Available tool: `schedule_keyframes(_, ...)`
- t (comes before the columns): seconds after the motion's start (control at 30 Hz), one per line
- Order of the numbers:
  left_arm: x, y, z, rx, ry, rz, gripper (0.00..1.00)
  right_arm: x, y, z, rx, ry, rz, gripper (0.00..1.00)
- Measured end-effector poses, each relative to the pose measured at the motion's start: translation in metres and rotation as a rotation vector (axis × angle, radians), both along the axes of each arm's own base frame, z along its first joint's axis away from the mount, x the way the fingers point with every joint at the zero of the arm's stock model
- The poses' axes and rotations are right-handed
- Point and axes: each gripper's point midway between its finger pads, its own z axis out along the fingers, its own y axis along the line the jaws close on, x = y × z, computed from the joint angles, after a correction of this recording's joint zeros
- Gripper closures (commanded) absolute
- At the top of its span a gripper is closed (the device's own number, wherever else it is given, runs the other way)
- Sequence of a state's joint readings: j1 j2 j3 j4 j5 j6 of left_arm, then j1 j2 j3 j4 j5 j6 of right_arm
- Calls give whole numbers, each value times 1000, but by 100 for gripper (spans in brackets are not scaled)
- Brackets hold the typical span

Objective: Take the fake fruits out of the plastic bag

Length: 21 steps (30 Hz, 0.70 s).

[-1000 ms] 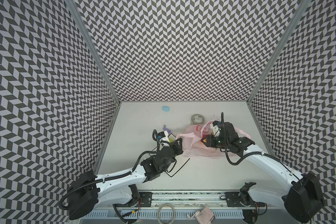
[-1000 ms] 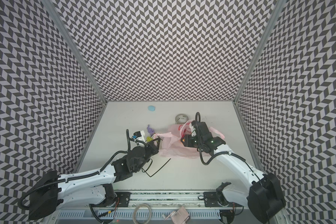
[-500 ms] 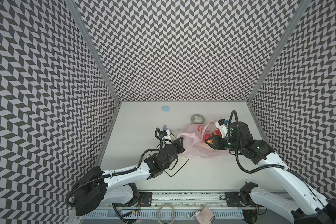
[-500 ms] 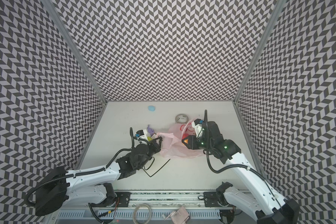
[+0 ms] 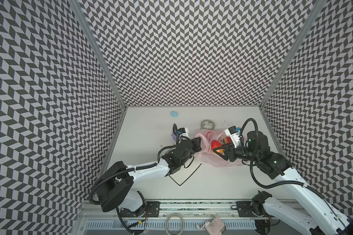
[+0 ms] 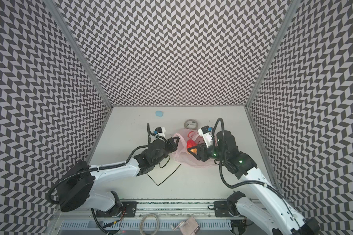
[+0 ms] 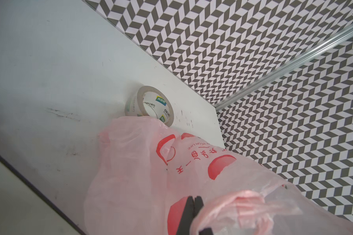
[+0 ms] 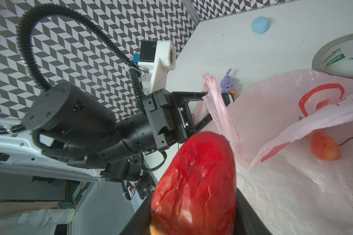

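Right wrist view has the right gripper (image 8: 192, 215) clamped on a red fake fruit (image 8: 196, 175) at the open mouth of the plastic bag (image 8: 293, 183), an orange fruit (image 8: 325, 150) lying inside, the left gripper (image 7: 194, 202) pinching its rim, a tape roll (image 8: 342, 59) against its far edge, and bare table (image 5: 212, 183) on its near side.

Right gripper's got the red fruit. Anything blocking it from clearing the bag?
Nothing visible. The red fruit sits uncovered in the right gripper over the plastic bag's open mouth; the left gripper pinches the bag's rim aside.
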<state>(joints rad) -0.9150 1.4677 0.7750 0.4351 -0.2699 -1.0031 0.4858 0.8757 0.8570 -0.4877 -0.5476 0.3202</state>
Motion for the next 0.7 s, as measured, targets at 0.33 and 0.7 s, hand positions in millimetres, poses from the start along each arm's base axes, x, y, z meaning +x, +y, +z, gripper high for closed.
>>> schedule_keyframes(0.33,6,-20,1,44,-33,-94,63,-3,-2,33,60,-121,1,61)
schedule_keyframes(0.7,-33,23,72,-70,-146,-84,18,-1,6,91,109,-231,51,61)
